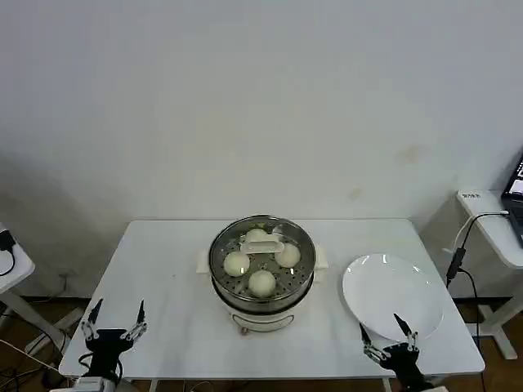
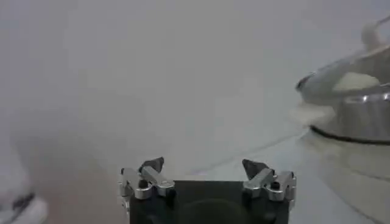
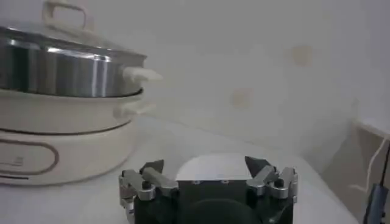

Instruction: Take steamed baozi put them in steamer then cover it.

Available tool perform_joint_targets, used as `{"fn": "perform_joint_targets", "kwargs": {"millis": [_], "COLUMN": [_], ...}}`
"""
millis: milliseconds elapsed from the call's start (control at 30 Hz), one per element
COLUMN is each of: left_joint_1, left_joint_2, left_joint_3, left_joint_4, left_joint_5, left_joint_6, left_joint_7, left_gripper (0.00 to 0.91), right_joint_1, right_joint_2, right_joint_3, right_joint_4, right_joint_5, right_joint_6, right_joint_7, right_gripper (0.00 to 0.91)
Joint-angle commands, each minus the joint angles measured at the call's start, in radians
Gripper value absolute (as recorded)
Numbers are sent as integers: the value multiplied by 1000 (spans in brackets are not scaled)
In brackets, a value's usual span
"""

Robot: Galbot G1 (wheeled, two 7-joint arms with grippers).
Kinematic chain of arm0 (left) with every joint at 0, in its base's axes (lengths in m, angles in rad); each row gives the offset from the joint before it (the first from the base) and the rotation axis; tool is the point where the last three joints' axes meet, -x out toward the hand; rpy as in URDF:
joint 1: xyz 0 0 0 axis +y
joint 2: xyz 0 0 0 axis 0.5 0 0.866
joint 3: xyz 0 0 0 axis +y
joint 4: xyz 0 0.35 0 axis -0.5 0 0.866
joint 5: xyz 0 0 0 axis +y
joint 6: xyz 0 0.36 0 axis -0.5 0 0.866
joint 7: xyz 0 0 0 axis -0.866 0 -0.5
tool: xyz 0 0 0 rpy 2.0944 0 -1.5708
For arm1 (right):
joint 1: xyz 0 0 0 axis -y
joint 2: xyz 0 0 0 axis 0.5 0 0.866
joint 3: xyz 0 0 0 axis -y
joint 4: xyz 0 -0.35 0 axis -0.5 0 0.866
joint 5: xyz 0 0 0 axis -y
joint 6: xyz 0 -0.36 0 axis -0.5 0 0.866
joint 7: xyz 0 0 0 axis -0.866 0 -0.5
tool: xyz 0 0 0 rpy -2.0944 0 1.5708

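Note:
The steamer (image 1: 261,302) stands mid-table on its cream base, its steel pot covered by a glass lid with a cream handle (image 1: 261,242). Through the lid I see several cream-white baozi (image 1: 261,282) on the perforated tray. My left gripper (image 1: 114,314) is open at the table's front left corner, well clear of the steamer (image 2: 359,109). Open too, my right gripper (image 1: 382,328) hangs at the front right, by the near rim of the white plate. In the right wrist view the steamer (image 3: 61,122) with its lid handle (image 3: 64,12) sits off to one side of the right gripper (image 3: 207,165).
An empty flat white plate (image 1: 392,292) lies right of the steamer, also seen as a plate (image 3: 213,167) between the right gripper's fingers. A side desk with a cable (image 1: 458,261) stands at the far right, another small table (image 1: 8,261) at the far left.

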Motion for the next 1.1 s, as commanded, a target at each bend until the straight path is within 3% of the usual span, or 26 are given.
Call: {"fn": "perform_joint_targets", "kwargs": {"millis": [33, 600, 933, 1100], "left_joint_1": [64, 56, 30, 25], "left_joint_2": [-18, -38, -26, -23], "left_joint_3": [-26, 41, 57, 57], "left_joint_4": [25, 31, 27, 27], "left_joint_5": [-167, -118, -110, -108], "left_joint_6": [-65, -32, 49, 75], "left_joint_7": [-29, -18, -14, -2], "left_gripper": [907, 907, 907, 907], "right_joint_1": [-60, -77, -100, -104], "right_joint_2": [-27, -21, -41, -41], "right_joint_3": [-13, -63, -104, -113], "right_joint_4": [94, 126, 101, 108], "right_joint_5": [112, 68, 61, 53], "right_joint_6": [-114, -166, -81, -72], "right_joint_7": [-7, 52, 90, 94], "right_gripper": [907, 907, 907, 907]}}
